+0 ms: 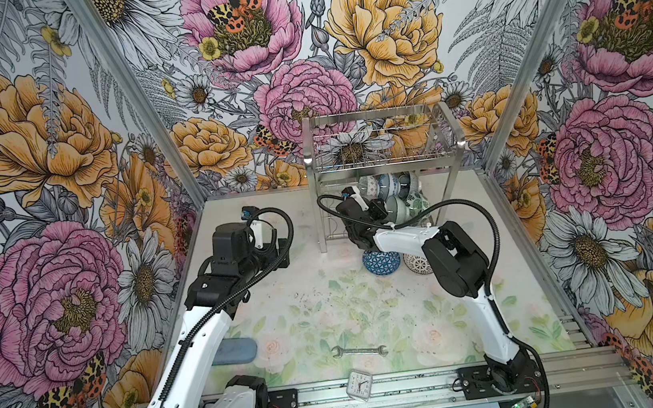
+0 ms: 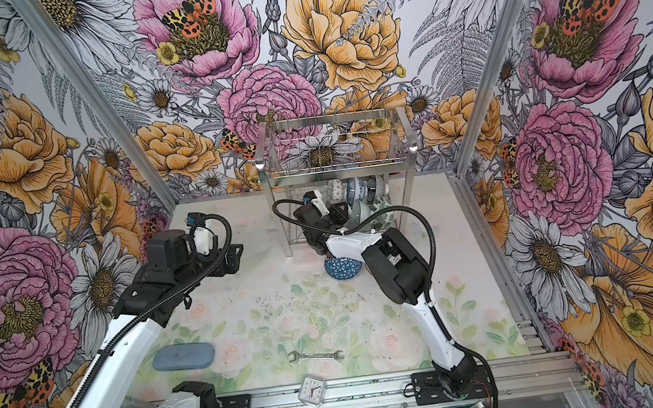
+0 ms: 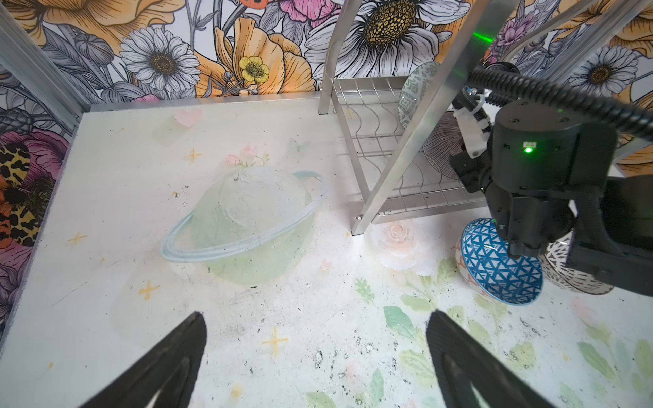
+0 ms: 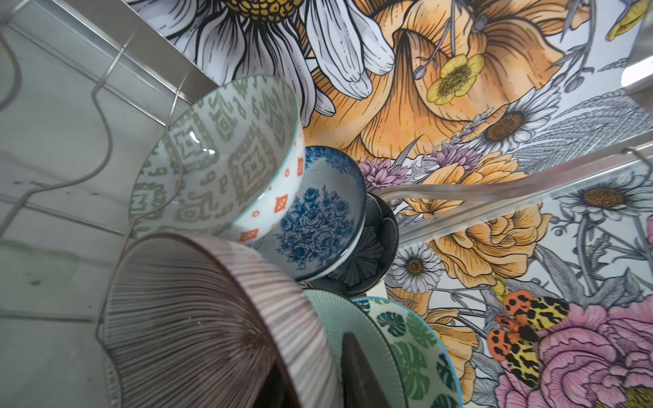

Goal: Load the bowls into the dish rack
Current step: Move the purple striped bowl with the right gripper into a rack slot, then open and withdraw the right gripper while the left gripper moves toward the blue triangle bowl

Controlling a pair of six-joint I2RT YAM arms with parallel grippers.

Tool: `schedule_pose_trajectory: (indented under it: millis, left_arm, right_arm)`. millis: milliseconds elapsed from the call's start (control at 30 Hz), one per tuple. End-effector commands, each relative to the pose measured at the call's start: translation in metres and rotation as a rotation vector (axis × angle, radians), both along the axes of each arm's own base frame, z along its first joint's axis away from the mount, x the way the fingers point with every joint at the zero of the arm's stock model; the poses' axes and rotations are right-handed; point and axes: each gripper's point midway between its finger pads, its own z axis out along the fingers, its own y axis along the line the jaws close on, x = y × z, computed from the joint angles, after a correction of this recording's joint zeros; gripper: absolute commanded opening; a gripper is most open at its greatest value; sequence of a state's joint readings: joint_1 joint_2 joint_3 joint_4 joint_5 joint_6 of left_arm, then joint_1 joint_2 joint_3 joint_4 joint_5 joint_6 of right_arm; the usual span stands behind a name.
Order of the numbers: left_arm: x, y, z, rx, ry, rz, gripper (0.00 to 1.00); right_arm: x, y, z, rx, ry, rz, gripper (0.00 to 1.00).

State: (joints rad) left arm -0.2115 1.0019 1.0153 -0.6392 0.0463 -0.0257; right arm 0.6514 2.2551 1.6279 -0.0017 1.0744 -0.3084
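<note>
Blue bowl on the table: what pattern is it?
A lattice of white-outlined triangles on blue. The blue bowl shows best in the left wrist view.

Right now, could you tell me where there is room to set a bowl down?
Free: the middle of the table, between the blue triangle bowl, the wrench and the left gripper; the lower slots of the dish rack, left of the bowls. Crowded: that tier's right side, where bowls and the right gripper meet.

Six bowls (image 4: 219,159) standing in one dish rack (image 1: 318,206), two more loose on the worktop (image 1: 305,291). One wrench (image 1: 359,351), one clock (image 1: 361,384), one blue-grey case (image 2: 183,357).
</note>
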Motion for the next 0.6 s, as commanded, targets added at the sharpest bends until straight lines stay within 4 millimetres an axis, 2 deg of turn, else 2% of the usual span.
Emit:
schedule_pose_trajectory:
  millis: [0, 133, 300, 467, 567]
  left_arm:
    - [0.0, -0.001, 0.006, -0.005, -0.034, -0.015, 0.99]
    - [0.0, 0.0, 0.006, -0.006, -0.034, -0.013, 0.99]
    - [0.0, -0.001, 0.006, -0.008, -0.033, -0.018, 0.99]
    - [0.0, -0.003, 0.005, -0.014, -0.027, -0.028, 0.99]
    - [0.001, -0.005, 0.004, -0.019, -0.021, -0.034, 0.99]
  right_arm:
    - [-0.006, 0.007, 0.015, 0.062, -0.018, 0.028, 0.29]
    - [-0.008, 0.005, 0.021, 0.074, -0.026, 0.029, 0.3]
    - [-0.015, 0.007, 0.038, 0.111, -0.034, 0.06, 0.41]
    - [-0.03, 0.012, 0.053, 0.175, -0.013, 0.141, 0.75]
    - [-0.043, 0.008, 0.058, 0.212, -0.002, 0.165, 0.87]
